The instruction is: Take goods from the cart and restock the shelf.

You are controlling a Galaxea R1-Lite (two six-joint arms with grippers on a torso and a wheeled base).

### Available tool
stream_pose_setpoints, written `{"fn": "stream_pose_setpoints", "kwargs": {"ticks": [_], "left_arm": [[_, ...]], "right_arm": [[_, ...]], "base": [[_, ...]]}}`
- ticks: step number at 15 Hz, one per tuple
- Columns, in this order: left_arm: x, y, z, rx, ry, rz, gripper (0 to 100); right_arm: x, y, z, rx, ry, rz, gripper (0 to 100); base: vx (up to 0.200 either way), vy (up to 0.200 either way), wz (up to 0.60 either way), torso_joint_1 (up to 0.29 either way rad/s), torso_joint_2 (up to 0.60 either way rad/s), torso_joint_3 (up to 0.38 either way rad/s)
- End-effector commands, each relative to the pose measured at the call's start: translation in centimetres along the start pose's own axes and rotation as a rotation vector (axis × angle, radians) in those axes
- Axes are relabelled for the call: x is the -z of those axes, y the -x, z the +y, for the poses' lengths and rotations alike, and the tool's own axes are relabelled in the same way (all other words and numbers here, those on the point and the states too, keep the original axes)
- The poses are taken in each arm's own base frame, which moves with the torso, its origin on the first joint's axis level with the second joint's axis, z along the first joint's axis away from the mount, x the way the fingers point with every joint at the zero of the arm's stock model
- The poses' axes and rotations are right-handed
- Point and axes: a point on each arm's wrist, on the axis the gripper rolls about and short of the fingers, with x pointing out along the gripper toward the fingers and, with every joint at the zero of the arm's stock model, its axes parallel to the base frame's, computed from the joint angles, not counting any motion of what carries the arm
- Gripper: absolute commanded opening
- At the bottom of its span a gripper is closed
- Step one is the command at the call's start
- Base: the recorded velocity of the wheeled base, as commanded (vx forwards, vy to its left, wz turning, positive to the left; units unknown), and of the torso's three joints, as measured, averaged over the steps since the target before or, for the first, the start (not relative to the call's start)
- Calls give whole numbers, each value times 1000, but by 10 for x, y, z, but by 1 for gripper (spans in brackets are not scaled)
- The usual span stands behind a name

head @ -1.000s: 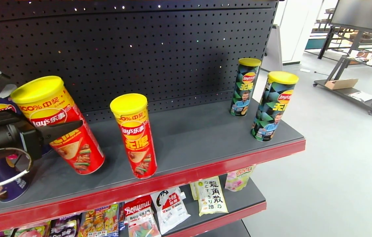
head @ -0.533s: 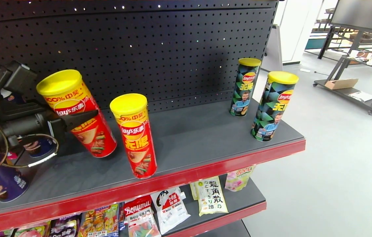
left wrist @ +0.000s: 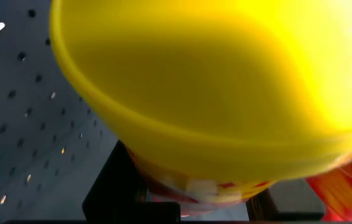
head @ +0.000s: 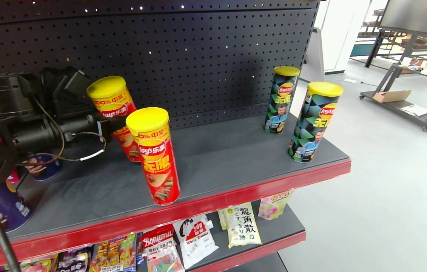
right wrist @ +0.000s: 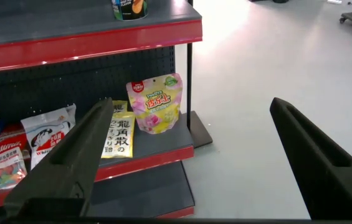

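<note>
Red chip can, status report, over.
Left gripper shut on red chip can, tilted over shelf. Right gripper open, empty. Standing red can close in front.

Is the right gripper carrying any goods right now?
No, the right gripper is wide open with nothing held in it.
</note>
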Motion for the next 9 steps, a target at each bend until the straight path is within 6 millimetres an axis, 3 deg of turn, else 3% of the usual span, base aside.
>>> {"fn": "stream_pose_setpoints", "kwargs": {"ticks": [1, 6, 9], "left_arm": [[13, -23, 11, 12, 17, 26, 0], [14, -61, 10, 68, 3, 14, 0], [16, -72, 11, 77, 2, 14, 0]], "right_arm": [[0, 0, 0, 0, 0, -1, 100], [0, 0, 0, 0, 0, -1, 100], [0, 0, 0, 0, 0, -1, 100]], "base": [[0, 0, 0, 0, 0, 0], [0, 0, 0, 0, 0, 0], [0, 0, 0, 0, 0, 0]]}}
